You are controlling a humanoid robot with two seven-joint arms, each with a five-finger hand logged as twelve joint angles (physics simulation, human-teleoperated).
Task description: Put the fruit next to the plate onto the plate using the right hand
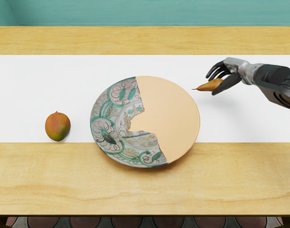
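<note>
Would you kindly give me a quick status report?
Right hand gripping orange fruit, just right of plate. Not yet on plate. Mango far side, no obstruction.

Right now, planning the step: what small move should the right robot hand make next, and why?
Probably shift left over the plate: the right robot hand appears to grip the small orange fruit, just beyond the plate's right rim, not yet above it.

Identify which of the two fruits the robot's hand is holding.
The slim orange fruit right of the plate, in the right hand; the round mango lies untouched at left.
</note>
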